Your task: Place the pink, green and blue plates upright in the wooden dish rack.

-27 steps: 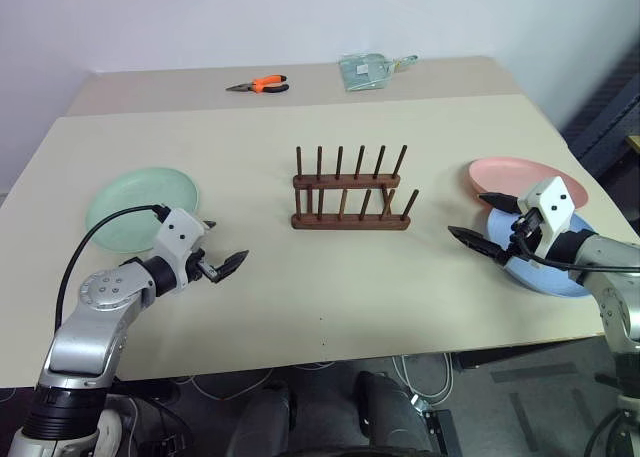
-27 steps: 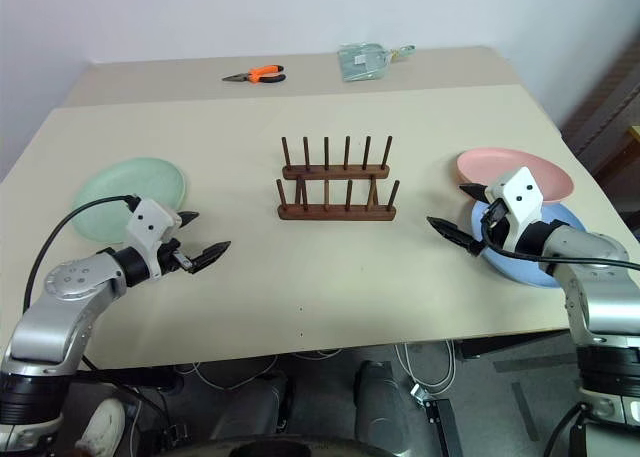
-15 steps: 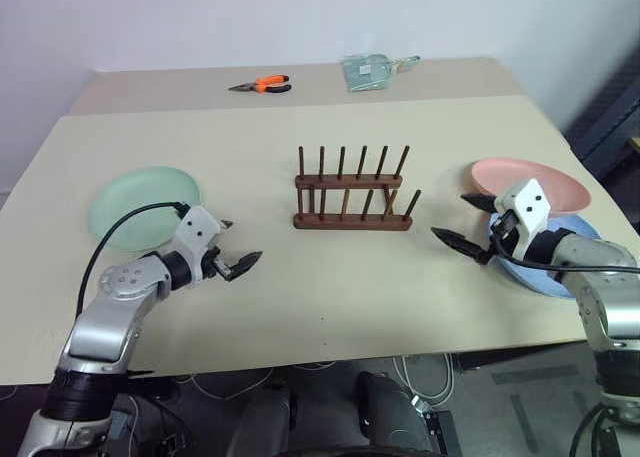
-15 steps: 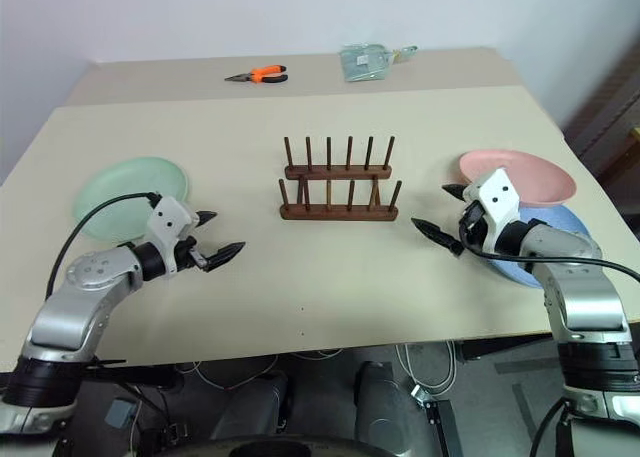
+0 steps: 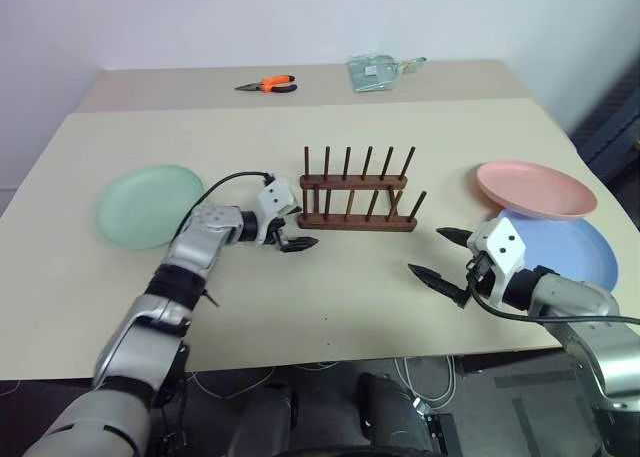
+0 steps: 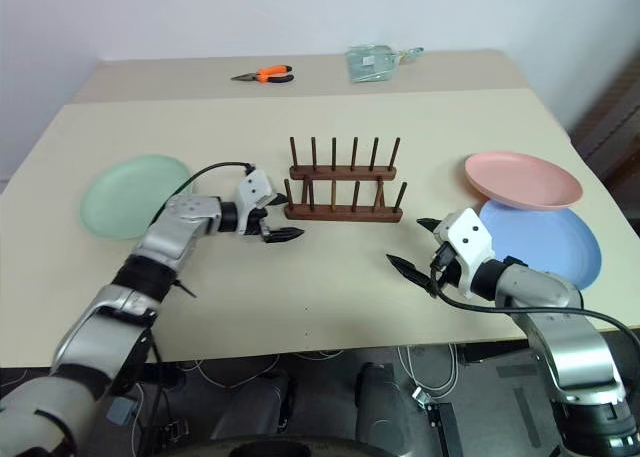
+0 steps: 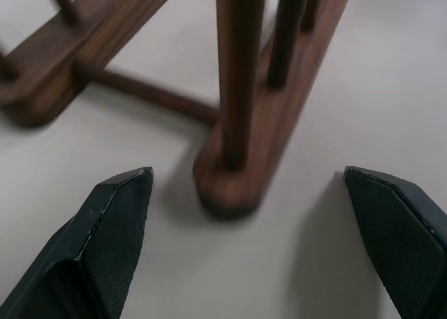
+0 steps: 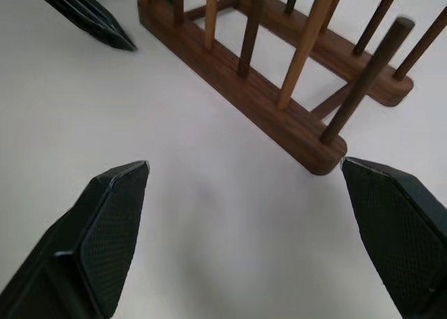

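Rack (image 5: 358,190) mid-table, bare. Left gripper (image 5: 291,232) spread wide, empty — at rack's left end. Right gripper (image 5: 440,255) wide, empty. Green plate (image 5: 148,204) far left; pink plate (image 5: 535,188) overlaps blue plate (image 5: 570,249), right.

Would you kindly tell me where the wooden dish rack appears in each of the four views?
Left eye view: wooden dish rack at table centre, left gripper at its left end.
Right eye view: centre.
Left wrist view: rail end between the fingers.
Right wrist view: across the top.
Shared landmark: the near rail's rounded end.
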### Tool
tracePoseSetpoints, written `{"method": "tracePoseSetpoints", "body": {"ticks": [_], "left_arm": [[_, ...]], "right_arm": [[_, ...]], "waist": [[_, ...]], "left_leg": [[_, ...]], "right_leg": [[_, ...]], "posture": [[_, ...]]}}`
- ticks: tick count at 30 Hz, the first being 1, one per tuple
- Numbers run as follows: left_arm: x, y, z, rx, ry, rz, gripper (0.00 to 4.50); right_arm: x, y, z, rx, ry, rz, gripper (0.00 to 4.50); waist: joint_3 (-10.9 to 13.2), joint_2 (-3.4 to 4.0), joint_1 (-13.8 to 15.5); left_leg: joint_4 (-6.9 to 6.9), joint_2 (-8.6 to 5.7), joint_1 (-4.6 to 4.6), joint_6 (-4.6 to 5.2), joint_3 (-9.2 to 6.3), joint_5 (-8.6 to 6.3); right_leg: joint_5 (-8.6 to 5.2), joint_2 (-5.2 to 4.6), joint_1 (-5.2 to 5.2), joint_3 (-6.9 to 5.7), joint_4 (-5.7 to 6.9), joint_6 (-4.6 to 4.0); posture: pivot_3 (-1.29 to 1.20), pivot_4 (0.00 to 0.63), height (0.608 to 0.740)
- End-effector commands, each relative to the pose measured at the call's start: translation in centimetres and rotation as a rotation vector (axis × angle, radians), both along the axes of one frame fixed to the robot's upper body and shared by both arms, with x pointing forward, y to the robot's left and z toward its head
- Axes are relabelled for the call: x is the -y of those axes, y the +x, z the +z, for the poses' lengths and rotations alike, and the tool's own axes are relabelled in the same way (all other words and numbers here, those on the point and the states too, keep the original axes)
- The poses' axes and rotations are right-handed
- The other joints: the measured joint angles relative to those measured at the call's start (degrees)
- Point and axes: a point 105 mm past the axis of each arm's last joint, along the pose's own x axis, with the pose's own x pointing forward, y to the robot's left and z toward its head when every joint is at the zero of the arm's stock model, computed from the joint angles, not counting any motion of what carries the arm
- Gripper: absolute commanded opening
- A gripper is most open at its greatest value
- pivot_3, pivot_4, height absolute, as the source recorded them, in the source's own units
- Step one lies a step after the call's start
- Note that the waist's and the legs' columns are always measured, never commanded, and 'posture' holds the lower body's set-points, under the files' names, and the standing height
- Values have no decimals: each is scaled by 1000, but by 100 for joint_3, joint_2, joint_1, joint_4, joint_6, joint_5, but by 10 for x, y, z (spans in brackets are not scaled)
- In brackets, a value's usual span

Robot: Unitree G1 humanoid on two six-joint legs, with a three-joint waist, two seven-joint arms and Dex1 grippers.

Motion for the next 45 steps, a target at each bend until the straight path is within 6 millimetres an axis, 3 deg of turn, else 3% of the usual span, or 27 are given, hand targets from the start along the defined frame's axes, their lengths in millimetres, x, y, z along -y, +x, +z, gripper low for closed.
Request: {"method": "tracePoseSetpoints", "body": {"ticks": [1, 7, 16, 21, 24, 26, 29, 31, 35, 39, 42, 45], "left_arm": [[9, -4, -17, -43, 37, -48, 3621], [13, -23, -17, -36, 22, -147, 837], [18, -86, -6, -64, 38, -324, 784], [9, -81, -11, -59, 92, -255, 3142], [-7, -73, -16, -32, 168, -180, 4500], [-21, -75, -18, -54, 186, -143, 4500], [-41, -89, -15, -126, 169, -106, 3567], [-45, -108, -13, -173, 140, -129, 2595], [-22, -134, -9, -195, 72, -158, 555], [8, -142, -16, -145, 64, -174, 555], [21, -120, -23, -99, 60, -47, 555], [21, -82, -30, -35, 80, 168, 555]], "right_arm": [[0, -6, 13, 54, -6, -17, 4500], [12, -12, 15, 44, -56, -33, 4500], [34, -21, 13, -21, -115, -53, 4500], [38, -26, 3, -79, -140, -45, 4500], [45, -33, -8, -145, -172, -44, 3578], [46, -40, -13, -181, -196, -23, 2685], [41, -50, -17, -218, -190, 13, 1113], [33, -52, -19, -214, -198, 42, 69], [16, -46, -33, -200, -216, 89, 0], [10, -28, -48, -187, -220, 49, 0], [11, -9, -55, -154, -239, -2, 0], [5, 16, -51, -76, -229, -37, 0]], "waist": [[-1, -2, 2], [-3, 2, -8], [-6, 9, -7], [-6, 9, 2], [-6, 9, -5], [-6, 9, -16], [-8, 12, -85], [-10, 16, -163], [-12, 23, -148], [-11, 20, 2], [-12, 20, 31], [-16, 12, 5]], "left_leg": [[2, -2, 2, 1, -4, 0], [2, -3, 7, 6, -5, -3], [0, 0, 8, 10, -6, -7], [4, -1, 5, 10, -9, -7], [5, -1, 7, 10, -9, -7], [4, -1, 8, 10, -9, -7], [-11, 5, 6, 12, -3, -9], [-18, 13, 6, 15, -1, -12], [-15, 35, 8, 19, 1, -16], [12, 24, 2, 18, -2, -16], [18, -3, 3, 20, -6, -15], [21, -6, 10, 20, -10, -15]], "right_leg": [[-4, -2, 6, -2, -1, 7], [-17, -6, 13, -2, -1, 30], [-22, -6, 14, -1, 0, 30], [-32, -7, 16, -4, -2, 16], [-32, -7, 17, -3, -1, 16], [-33, -7, 17, -4, 0, 16], [-34, -4, 17, -3, 2, 16], [-36, -1, 18, -2, 6, 20], [-39, 1, 19, -2, 1, 19], [-40, -8, 20, -5, -6, 19], [-41, -19, 30, -3, -10, 21], [-40, -17, 42, -4, -6, 22]], "posture": [[0, 150, 740], [0, 150, 740], [0, 150, 740], [0, 150, 740], [0, 150, 740], [0, 150, 740], [0, 150, 740], [0, 150, 740], [0, 150, 740], [0, 150, 740], [0, 150, 740], [0, 150, 740]]}}
